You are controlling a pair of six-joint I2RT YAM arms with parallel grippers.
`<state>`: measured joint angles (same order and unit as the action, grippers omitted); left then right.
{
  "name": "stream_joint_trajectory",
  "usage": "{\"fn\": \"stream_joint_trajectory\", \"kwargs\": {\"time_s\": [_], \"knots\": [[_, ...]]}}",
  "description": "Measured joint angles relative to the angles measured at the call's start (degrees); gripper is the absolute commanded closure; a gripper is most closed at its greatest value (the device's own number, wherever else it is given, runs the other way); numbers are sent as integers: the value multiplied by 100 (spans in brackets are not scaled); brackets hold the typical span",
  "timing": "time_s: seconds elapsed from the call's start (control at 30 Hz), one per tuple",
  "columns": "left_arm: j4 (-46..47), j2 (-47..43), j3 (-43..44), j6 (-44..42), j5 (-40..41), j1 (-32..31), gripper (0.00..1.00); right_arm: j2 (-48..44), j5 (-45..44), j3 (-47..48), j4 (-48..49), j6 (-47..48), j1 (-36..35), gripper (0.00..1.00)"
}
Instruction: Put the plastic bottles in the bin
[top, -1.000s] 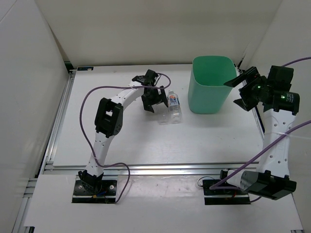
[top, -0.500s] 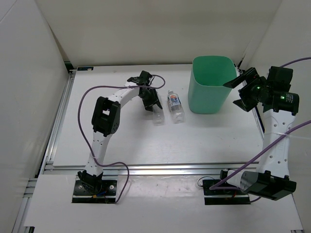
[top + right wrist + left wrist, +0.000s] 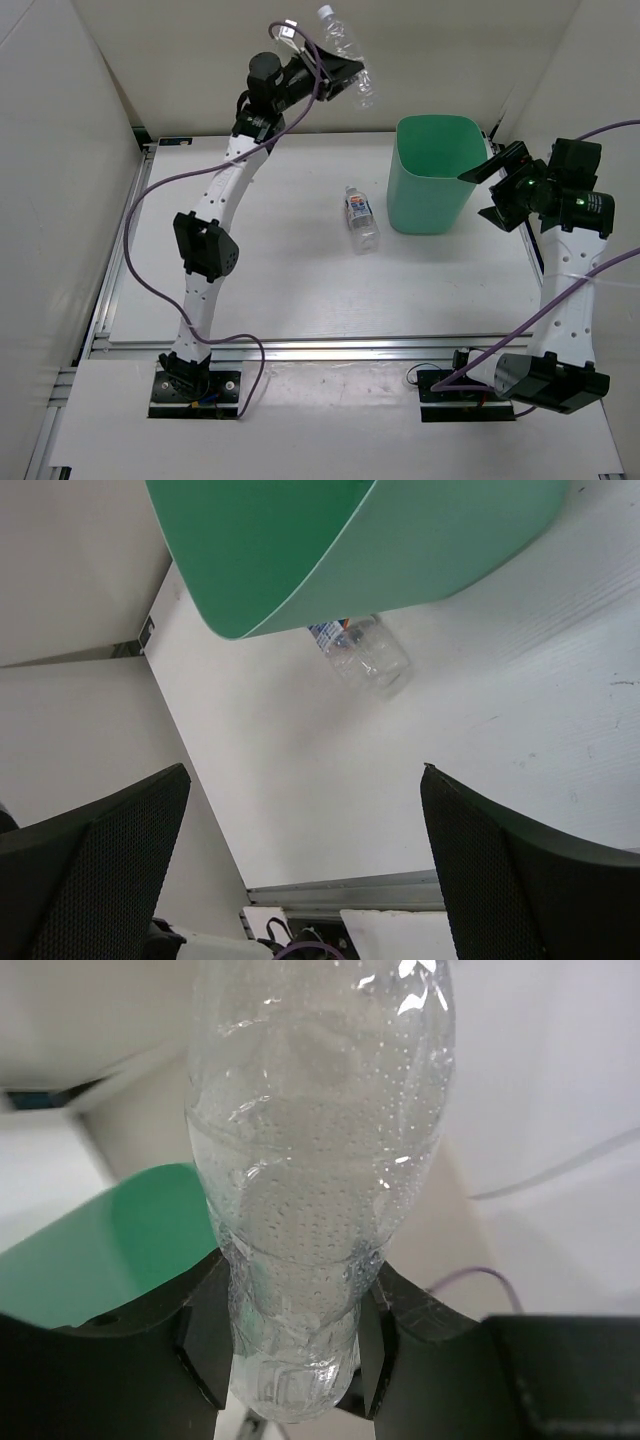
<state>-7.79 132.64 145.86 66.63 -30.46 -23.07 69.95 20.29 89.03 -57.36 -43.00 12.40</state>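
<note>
1. Left gripper (image 3: pixel 340 72) is at the top centre of the overhead view, jaws clamped on one end of the plain clear bottle (image 3: pixel 343 45), which is tilted.
2. Bin (image 3: pixel 425 205) stands right of centre. Judged: the bottle is not yet above its opening.
3. Step in hand is the carry. Swing right until the bottle sits over the rim's middle, lower it, then release. Keep the squeeze steady, since the thin wall may slip.
4. 1 labelled bottle (image 3: pixel 360 218) lies on the table (image 3: pixel 250 260), just left of the bin.
5. Right gripper (image 3: pixel 492 188) is at the bin's right side, jaws wide and empty. Keep the swing clear of it.
</note>
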Motion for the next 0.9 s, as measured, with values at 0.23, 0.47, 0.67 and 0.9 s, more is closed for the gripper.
{"fn": "stream_joint_trajectory", "kwargs": {"time_s": [0.23, 0.47, 0.67, 0.9], "knots": [[1615, 304, 55, 1147, -98, -603, 45, -334, -72, -2, -120, 17, 0, 0], [1709, 710, 0, 1360, -48, -1180, 45, -1032, -192, -87, -302, 201, 0, 0], [1591, 765, 0, 1185, -44, -1357, 12, -1272, -315, -79, -509, 442, 0, 0], [1366, 774, -44, 909, -55, -1344, 0, -1493, -452, -70, -737, 601, 0, 0]]}}
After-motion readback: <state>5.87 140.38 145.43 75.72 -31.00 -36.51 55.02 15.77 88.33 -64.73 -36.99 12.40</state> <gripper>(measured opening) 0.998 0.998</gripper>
